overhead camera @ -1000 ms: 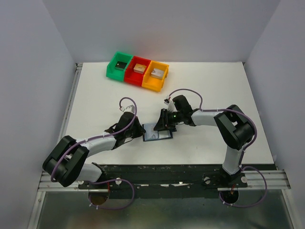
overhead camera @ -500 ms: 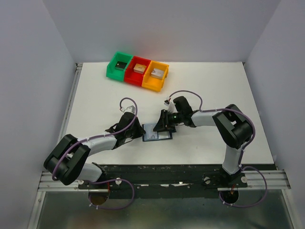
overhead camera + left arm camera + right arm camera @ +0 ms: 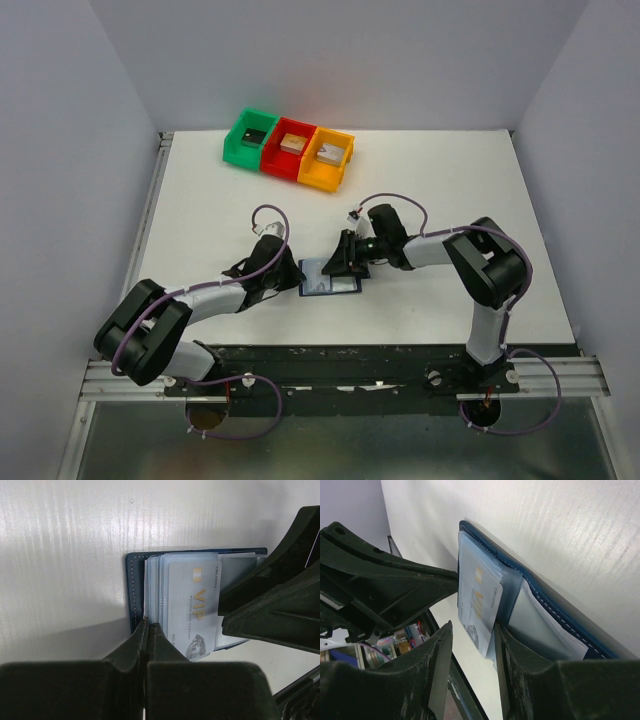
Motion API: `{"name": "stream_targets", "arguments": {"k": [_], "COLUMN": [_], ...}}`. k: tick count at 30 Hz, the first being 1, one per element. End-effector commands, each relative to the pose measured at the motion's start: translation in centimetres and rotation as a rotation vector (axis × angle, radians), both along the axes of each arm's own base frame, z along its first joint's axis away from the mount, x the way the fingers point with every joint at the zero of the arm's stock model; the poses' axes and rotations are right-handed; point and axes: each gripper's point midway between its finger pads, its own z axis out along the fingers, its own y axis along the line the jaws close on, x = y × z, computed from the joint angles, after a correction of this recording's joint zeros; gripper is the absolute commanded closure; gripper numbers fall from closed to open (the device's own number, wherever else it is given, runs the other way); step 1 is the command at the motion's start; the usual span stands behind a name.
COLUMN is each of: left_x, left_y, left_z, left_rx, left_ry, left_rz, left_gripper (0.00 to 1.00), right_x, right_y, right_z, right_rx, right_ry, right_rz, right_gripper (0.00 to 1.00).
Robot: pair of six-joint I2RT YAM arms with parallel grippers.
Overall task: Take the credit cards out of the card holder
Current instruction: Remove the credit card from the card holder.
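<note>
The navy card holder (image 3: 335,285) lies open on the white table between my two grippers. In the left wrist view its blue cover (image 3: 133,587) and clear pockets show, with a silver-grey VIP credit card (image 3: 194,611) sticking out of a pocket. My left gripper (image 3: 148,624) is shut, its tips resting on the holder's left edge. My right gripper (image 3: 472,628) is open, and its fingers straddle the same card (image 3: 479,596) without touching it. The holder's blue edge (image 3: 555,611) runs behind. The other cards are hidden.
Green (image 3: 236,150), red (image 3: 278,166) and orange (image 3: 318,181) bins stand in a row at the back left, each with a small block inside. The two grippers (image 3: 296,277) (image 3: 341,262) are close together over the holder. The table's front rail lies at the base of the arms.
The right arm has shifted very slightly. The holder and the left gripper have not visibly moved.
</note>
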Motion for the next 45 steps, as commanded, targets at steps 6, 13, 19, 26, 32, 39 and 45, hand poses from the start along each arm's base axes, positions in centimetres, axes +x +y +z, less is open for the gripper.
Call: {"name": "stream_targets", "arguments": {"k": [6,13,19,26,32,39,45], "left_x": [0.2,0.4,0.4,0.4,0.4,0.3,0.2], "left_y": [-0.3,-0.9,-1.8,-3.1,-3.7,-4.5,-4.8], "left_z": [-0.2,-0.1,0.1,0.6,0.8,1.0,0.9], "left_rx": [0.0,-0.017,-0.047,-0.097,-0.114,-0.125,-0.128], "left_ry": [0.012,0.008,-0.003,-0.019,-0.026,-0.033,-0.025], "left_rz": [-0.009,-0.029,-0.07,-0.122,-0.151,-0.185,-0.201], "left_gripper": [1.0,1.0,1.0,1.0,1.0,1.0,1.0], "right_x": [-0.4,-0.3,-0.2,0.2,0.8,1.4,1.6], "right_y": [0.9,1.1,1.1,1.1,1.2,1.3,1.9], "right_z": [1.1,1.4,1.1,0.8,0.6,0.4,1.0], "right_rx": [0.126,0.139,0.12,0.097,0.069,0.045,0.079], "right_ry": [0.034,0.034,0.035,0.042,0.041,0.038,0.029], "right_rz": [0.023,0.033,0.034,0.021,0.002,-0.012,-0.008], "right_gripper": [0.53,0.54,0.55,0.55,0.56,0.58,0.6]}}
